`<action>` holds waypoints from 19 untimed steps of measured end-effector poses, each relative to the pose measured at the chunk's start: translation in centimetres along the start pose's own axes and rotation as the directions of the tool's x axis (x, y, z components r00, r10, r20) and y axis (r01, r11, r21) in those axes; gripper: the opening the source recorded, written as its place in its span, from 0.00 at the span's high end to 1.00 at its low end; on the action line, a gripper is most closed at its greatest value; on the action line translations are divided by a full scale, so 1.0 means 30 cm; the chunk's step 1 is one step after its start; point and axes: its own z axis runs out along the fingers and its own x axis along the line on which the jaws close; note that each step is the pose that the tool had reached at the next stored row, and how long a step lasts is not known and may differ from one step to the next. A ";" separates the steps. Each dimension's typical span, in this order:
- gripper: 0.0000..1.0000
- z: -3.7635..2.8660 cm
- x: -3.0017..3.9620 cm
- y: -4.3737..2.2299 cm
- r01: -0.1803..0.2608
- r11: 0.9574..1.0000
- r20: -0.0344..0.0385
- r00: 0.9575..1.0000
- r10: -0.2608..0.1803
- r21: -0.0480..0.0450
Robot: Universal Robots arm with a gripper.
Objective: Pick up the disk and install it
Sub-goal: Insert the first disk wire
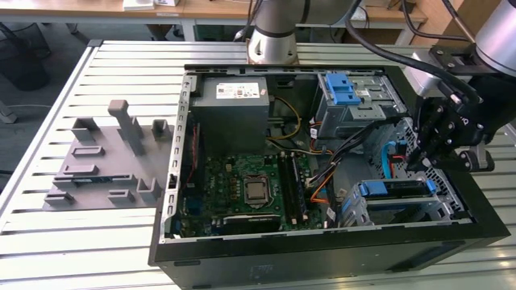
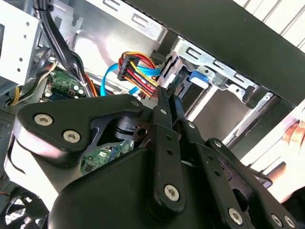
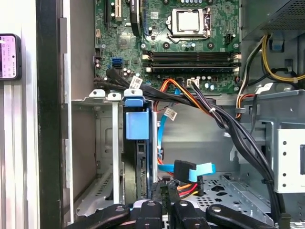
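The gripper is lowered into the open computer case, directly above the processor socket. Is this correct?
No. The gripper is lowered into the open computer case beside the drive cage at the exterior view's right, away from the processor socket; the exterior view shows this.

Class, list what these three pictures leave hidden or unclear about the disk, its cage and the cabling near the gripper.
1. Disk: in the first wrist view its blue carrier edge shows; the drive cage walls hide its label and body.
2. How deep the disk sits: the cage hides its lower end in the exterior view too.
3. Blue cable: in the second wrist view the gripper covers where it runs on.
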 end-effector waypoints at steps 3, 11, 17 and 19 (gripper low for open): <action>0.84 0.006 0.012 0.000 0.000 1.000 0.000 1.000 0.000 0.000; 0.84 0.015 0.033 0.000 0.000 1.000 0.000 1.000 0.000 -0.004; 0.84 0.023 0.046 0.000 0.000 1.000 0.000 1.000 0.000 -0.004; 0.84 0.026 0.047 0.003 0.000 1.000 0.000 1.000 0.000 -0.004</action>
